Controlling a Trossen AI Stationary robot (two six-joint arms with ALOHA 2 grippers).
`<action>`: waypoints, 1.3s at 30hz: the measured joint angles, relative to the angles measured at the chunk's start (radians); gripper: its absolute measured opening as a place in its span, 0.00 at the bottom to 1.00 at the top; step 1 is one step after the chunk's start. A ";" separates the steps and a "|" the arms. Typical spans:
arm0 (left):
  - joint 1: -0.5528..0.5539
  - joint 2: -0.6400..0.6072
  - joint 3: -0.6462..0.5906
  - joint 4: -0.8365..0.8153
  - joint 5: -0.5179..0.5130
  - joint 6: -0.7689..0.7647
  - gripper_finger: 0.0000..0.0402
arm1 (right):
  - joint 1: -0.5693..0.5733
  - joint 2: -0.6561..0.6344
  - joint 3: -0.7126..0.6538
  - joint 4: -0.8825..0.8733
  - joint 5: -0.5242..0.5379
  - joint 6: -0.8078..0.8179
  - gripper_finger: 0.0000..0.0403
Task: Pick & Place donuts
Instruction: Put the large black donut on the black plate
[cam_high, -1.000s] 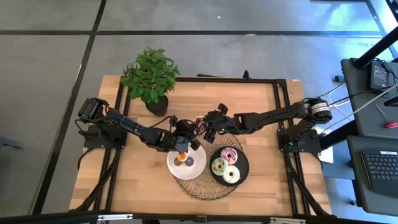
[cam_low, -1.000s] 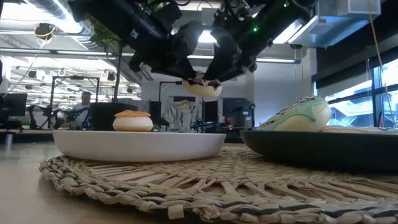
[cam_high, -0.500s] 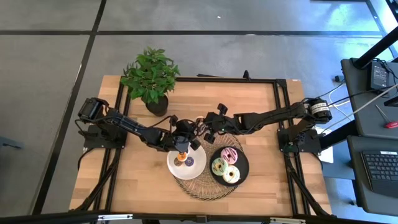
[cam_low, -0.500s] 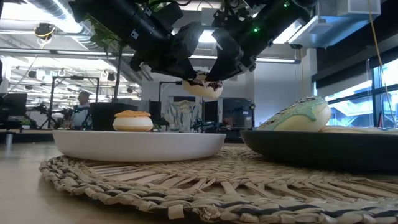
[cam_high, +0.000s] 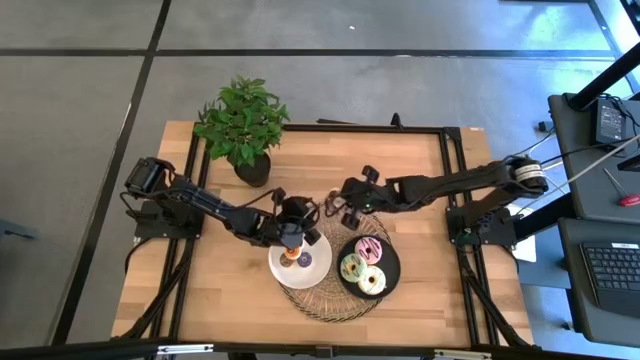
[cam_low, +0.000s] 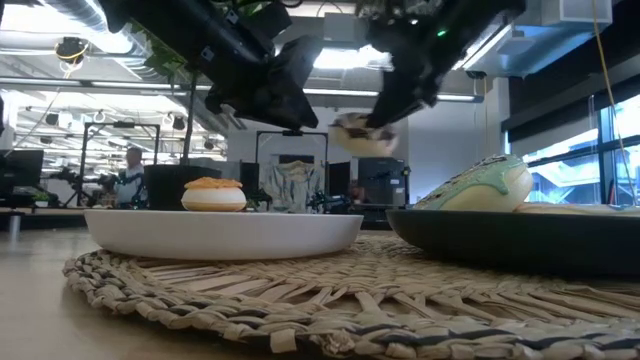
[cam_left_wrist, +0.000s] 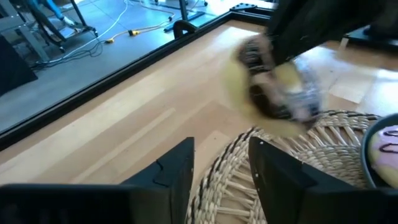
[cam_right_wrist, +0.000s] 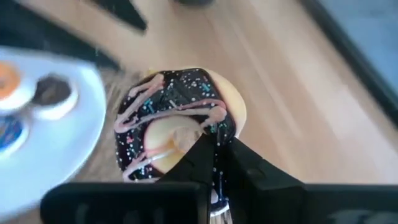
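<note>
Chocolate donut (cam_right_wrist: 177, 121), sprinkled and pink-drizzled, is pinched through its ring by the right end effector (cam_right_wrist: 214, 163), held in the air between the white plate (cam_high: 318, 268) and black plate (cam_high: 392, 262), probably bound for 1 of them. Left end effector (cam_left_wrist: 221, 171) hovers spread over the woven mat (cam_left_wrist: 323, 134). The right wrist view shows the icing most clearly; the low view shows the donut clear of the desk (cam_high: 220, 280).
</note>
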 joint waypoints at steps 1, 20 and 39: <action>-0.001 0.000 0.000 0.000 0.000 0.001 0.37 | 0.006 -0.018 0.000 -0.038 -0.021 0.018 0.07; 0.001 0.000 0.000 -0.009 0.032 0.000 0.37 | 0.416 -0.247 -0.147 -0.352 -0.234 0.513 0.07; 0.003 0.000 0.000 -0.006 0.032 0.000 0.38 | 0.434 -0.328 -0.523 0.121 -0.319 0.586 0.07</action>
